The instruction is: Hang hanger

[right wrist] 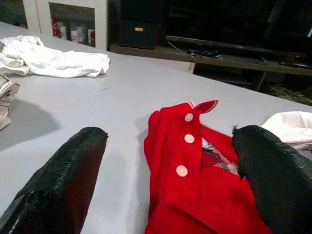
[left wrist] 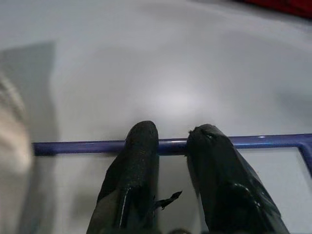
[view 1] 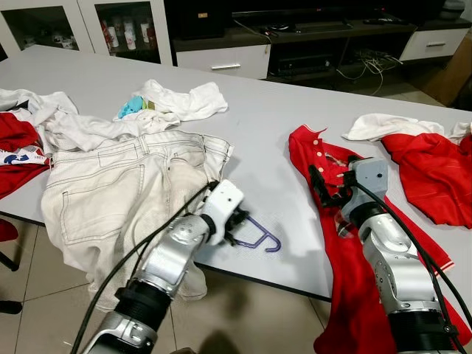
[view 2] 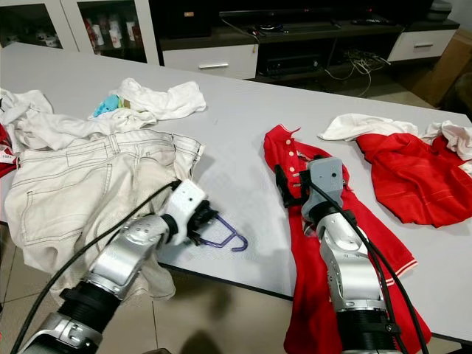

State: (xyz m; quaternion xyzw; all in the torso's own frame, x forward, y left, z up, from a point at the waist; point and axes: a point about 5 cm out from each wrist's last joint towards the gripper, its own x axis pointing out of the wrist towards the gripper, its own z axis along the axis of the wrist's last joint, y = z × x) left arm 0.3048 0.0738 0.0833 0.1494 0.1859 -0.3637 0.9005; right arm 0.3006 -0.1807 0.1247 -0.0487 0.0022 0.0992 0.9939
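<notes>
Left wrist view: thin blue-purple hanger bar

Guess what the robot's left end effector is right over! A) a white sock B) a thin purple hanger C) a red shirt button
B: the left end effector has its black fingers open over the bar of the thin purple hanger lying on the grey table.

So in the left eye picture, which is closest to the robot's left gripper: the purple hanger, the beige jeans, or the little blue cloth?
1. The purple hanger: the left gripper is right at its bar, near the table's front edge.
2. The beige jeans: just beside it, on the robot's left.
3. The blue cloth: farthest, back among the white clothes.
</notes>
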